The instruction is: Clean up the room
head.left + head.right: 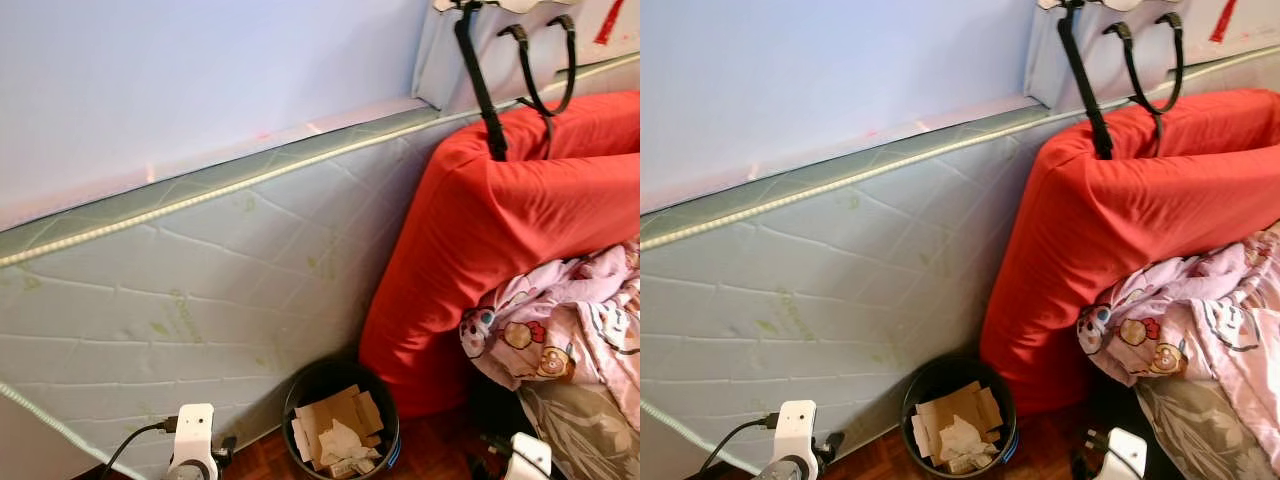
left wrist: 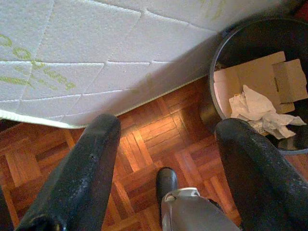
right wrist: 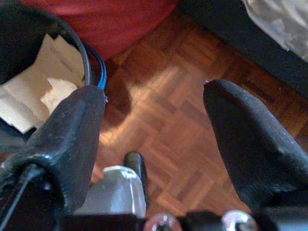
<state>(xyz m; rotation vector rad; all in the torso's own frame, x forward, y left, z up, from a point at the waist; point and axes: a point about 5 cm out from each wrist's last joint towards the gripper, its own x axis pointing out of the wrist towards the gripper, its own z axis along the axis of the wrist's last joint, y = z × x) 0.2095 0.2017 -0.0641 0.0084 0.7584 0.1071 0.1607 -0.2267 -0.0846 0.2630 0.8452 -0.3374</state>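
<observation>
**Both tools empty over the parquet, bin between them**

A black waste bin [image 1: 340, 420] holding cardboard [image 1: 338, 412] and crumpled paper [image 1: 343, 440] stands on the parquet floor [image 2: 159, 139], against a quilted mattress [image 1: 190, 300] leaning on its side and touching a red cushion [image 1: 500, 230]. A patterned pink blanket [image 1: 570, 320] lies over the cushion's lower right.

The left wrist view adds the left tool [image 2: 168, 163], spread wide and holding nothing, above bare floor just beside the bin. The right wrist view shows the right tool [image 3: 154, 120], also wide and empty, with the bin's blue-edged rim near one finger.
</observation>
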